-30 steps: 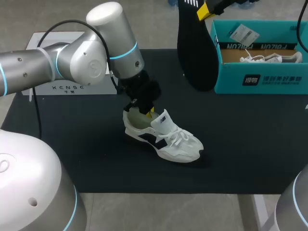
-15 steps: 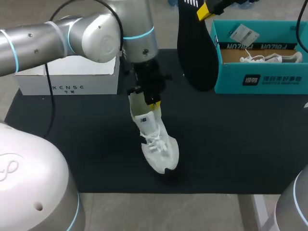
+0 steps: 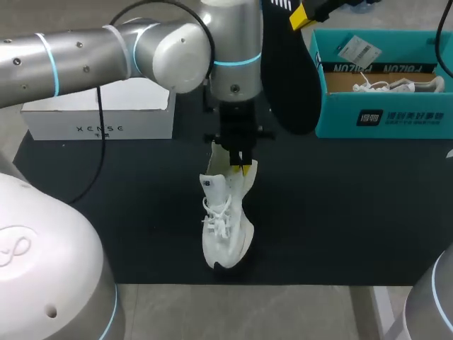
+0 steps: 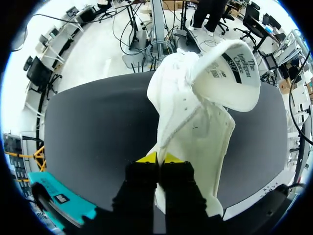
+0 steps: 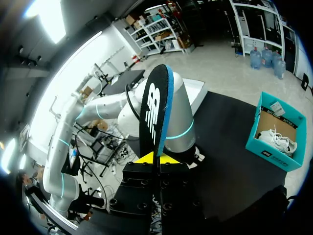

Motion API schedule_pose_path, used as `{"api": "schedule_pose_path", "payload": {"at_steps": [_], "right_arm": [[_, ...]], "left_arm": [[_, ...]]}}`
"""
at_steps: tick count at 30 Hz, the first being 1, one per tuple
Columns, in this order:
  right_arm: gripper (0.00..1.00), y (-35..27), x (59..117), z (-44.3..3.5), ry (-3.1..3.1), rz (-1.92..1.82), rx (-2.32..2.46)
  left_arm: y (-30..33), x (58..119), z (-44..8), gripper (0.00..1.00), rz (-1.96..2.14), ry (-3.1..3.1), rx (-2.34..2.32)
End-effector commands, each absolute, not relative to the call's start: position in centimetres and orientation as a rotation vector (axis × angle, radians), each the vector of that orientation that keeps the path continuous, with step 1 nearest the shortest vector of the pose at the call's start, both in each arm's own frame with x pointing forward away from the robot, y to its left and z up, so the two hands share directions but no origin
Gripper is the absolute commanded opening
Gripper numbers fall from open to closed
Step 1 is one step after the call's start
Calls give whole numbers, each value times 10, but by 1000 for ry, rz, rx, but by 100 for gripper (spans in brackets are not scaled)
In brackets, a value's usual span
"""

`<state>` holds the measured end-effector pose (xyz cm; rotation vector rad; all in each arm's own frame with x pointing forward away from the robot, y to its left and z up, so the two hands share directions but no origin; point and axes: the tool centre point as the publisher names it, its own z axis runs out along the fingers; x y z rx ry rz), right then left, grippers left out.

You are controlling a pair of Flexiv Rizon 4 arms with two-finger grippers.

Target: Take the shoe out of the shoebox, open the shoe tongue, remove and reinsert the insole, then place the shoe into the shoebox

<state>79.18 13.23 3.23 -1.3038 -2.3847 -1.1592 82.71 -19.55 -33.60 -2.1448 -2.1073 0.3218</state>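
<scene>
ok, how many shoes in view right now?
2. One white shoe is gripped at the side of its collar by the left hand; the second shoe lies inside the teal shoebox. Its front wall could hide more. The right hand holds only the insole.

Black mat (image 3: 354, 212), white box (image 3: 99, 117) at its far left, teal shoebox (image 3: 382, 92) far right, white shoe (image 3: 225, 227) toe-down between

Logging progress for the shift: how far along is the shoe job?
Done: the shoe is out of the shoebox and its insole removed. In hand: left end effector grips the side of the shoe's collar, right end effector holds the insole. Left: reinsert it, then box the shoe.
</scene>
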Motion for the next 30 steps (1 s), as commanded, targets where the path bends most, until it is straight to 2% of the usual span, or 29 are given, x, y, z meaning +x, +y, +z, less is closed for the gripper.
{"api": "schedule_pose_path", "payload": {"at_steps": [1, 30], "right_arm": [[0, 134, 793, 33, -2385, -1155, -1306], [0, 134, 793, 33, -2385, -1155, -1306]], "left_arm": [[-203, 836, -340, 0, 309, -2099, -2102], [-221, 833, -360, 0, 339, -2123, -2087]]}}
